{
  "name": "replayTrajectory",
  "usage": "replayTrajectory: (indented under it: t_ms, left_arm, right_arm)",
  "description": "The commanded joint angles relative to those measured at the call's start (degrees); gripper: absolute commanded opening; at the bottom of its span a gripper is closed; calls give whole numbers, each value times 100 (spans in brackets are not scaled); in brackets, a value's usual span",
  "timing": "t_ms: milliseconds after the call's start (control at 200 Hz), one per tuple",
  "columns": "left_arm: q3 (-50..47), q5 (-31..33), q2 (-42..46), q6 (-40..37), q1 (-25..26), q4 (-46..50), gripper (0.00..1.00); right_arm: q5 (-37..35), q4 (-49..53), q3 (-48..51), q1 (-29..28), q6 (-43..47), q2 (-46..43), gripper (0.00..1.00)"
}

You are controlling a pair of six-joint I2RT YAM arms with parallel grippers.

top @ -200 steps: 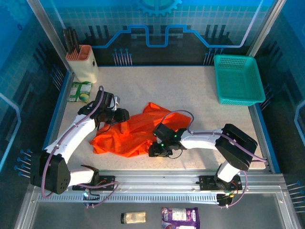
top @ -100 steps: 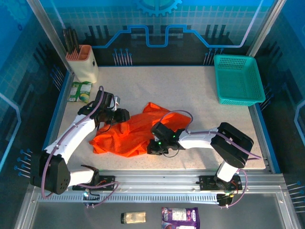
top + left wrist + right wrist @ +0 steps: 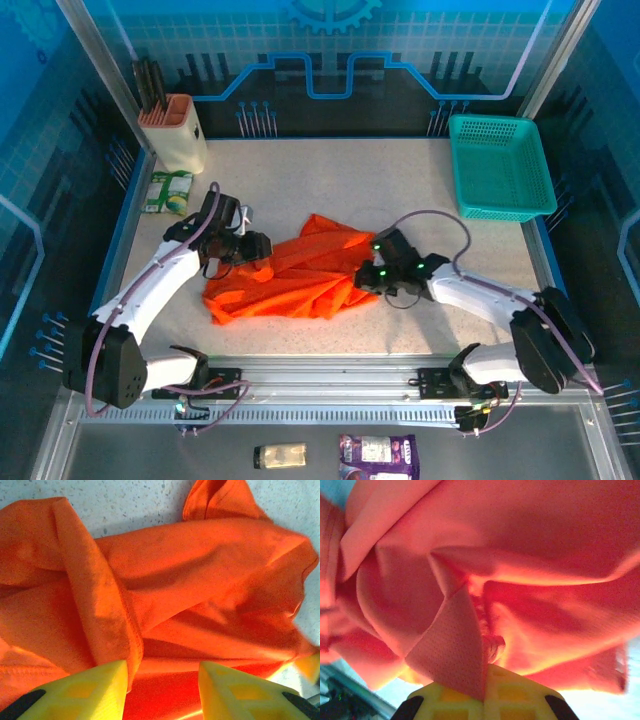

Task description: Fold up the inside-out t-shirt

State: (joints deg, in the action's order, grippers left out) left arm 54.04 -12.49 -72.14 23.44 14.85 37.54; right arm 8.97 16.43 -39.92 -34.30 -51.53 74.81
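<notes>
The right gripper (image 3: 484, 681) pinches the orange t-shirt (image 3: 300, 275) at its 3 o'clock edge. The left gripper (image 3: 161, 672), fingers spread, seemingly grips nothing at 10 o'clock.

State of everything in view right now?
Shirt: crumpled, unfolded.
Left gripper: jaws open, over shirt.
Right gripper: jaws shut on shirt.
Basket: upright, empty.
Knife block: upright, handles sticking out.
</notes>
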Motion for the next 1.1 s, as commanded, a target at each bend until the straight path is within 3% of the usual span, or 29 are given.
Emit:
replayTrajectory:
  t_ms: [0, 140, 305, 480, 665, 790, 1096]
  left_arm:
    - [35, 261, 35, -236, 445, 288, 42]
    - [236, 814, -438, -23, 1342, 199, 39]
    - [877, 1315, -1336, 255, 2258, 224, 32]
    - [1621, 1740, -2218, 389, 2955, 500, 32]
    - [1851, 2237, -2886, 655, 3085, 833, 34]
    - [1873, 2910, -3156, 758, 3079, 1280, 34]
    - [1701, 4070, -3169, 880, 3069, 2013, 40]
  right_arm:
    - [-6, 985, 121, 623, 696, -519, 0]
    - [250, 1152, 197, 1190, 939, -861, 0]
    - [421, 1126, 219, 1198, 897, -827, 0]
    - [356, 1150, 283, 1198, 855, -1000, 0]
    - [225, 1340, 263, 1207, 903, -1186, 0]
    - [162, 1440, 259, 1216, 917, -1288, 0]
    - [144, 1502, 274, 1231, 921, -1328, 0]
